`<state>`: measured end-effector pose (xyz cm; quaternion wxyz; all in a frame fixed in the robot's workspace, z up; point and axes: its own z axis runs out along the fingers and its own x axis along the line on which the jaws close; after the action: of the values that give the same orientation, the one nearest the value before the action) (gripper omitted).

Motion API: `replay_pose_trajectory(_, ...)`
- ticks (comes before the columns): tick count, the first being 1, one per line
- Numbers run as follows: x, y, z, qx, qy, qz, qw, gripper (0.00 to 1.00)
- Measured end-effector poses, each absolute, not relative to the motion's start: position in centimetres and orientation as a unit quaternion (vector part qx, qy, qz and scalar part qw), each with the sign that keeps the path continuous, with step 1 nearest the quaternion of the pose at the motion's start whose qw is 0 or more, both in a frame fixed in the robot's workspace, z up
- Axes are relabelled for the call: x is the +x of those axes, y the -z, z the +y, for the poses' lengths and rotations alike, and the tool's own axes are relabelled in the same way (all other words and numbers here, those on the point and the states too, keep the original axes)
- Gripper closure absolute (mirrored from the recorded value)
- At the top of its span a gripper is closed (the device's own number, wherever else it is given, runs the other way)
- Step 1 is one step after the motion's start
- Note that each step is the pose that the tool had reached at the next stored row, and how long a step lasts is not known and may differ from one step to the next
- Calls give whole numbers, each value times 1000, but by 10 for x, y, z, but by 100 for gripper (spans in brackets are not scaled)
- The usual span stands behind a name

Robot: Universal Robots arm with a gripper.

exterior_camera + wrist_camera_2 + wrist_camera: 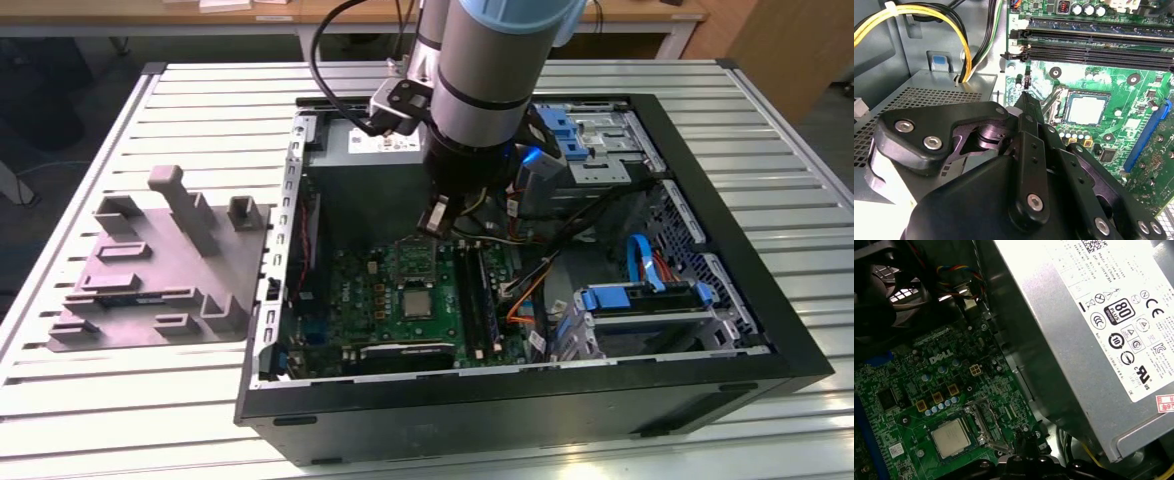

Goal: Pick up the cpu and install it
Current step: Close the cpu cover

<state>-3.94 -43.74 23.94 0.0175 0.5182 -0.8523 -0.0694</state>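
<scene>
Hovering above the motherboard (400, 300) inside the open computer case (747, 330), the gripper (1026, 97) has its fingers pinched together on nothing. Seated in its socket (961, 432) near the gripper's tip lies the cpu (950, 436), beside the grey power supply (1094, 340).

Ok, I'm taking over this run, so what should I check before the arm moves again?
1. Small square silver-topped cpu lies flat in its socket on the green motherboard: ok.
2. Black gripper is shut and holds nothing: ok.
3. Gripper is apart from the cpu, nearer the grey metal power-supply box: ok.
4. Yellow cables are apart from the gripper: ok.
5. Socket frame latched over the cpu: cannot tell.
</scene>
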Motion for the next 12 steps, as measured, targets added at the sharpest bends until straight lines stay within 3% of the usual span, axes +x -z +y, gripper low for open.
replay_pose_trajectory(12,-39,-243,-437,521,69,-851,18,89)
